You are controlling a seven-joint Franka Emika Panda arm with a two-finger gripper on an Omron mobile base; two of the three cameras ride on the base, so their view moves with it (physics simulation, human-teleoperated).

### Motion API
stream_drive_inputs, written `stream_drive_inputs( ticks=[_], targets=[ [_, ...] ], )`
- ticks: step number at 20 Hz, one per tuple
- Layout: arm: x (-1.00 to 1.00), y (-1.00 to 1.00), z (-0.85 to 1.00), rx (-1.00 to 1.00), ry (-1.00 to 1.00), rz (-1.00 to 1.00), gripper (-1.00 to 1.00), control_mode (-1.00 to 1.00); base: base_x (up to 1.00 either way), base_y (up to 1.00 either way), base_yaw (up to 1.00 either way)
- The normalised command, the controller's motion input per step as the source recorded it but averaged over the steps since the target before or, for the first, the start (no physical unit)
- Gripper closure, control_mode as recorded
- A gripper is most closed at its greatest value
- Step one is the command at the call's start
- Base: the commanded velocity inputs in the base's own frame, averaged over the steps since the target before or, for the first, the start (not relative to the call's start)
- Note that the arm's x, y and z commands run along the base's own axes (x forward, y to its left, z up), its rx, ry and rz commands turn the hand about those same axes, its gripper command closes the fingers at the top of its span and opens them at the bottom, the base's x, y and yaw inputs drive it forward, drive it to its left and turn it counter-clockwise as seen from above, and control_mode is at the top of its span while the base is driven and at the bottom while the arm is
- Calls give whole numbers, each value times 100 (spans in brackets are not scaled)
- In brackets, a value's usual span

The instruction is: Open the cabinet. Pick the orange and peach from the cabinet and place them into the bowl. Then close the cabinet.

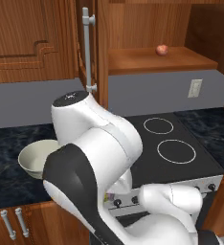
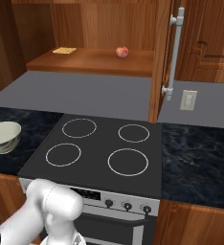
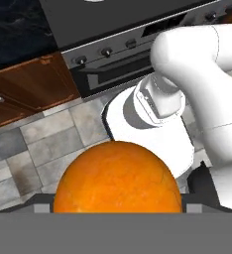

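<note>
The cabinet stands open, its doors swung out with their silver bar handles. The peach sits toward the back of the wooden shelf. In the hand view the orange fills the bottom middle, right at my gripper, which is closed around it; the fingertips show on either side of the fruit. That view looks down past the orange at the tiled floor and the oven front. The cream-white bowl rests on the dark counter left of the stove, with nothing visible inside.
A black stovetop with several burner rings lies under the cabinet. A small yellow flat item lies at the shelf's left end. A wall outlet sits beside the right door. My folded arm hides part of the counter.
</note>
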Motion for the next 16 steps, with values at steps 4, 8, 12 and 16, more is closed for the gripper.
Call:
stream_drive_inputs(
  ticks=[4,8,12,16],
  targets=[
    [100,38,8,0,14,0,100,-100,0,0,0],
    [68,61,-18,-1,0,0,100,-100,0,0,0],
    [27,30,-14,-6,-2,0,100,-100,0,0,0],
    [46,12,-12,-11,-1,-4,100,-100,0,0,0]
  ],
)
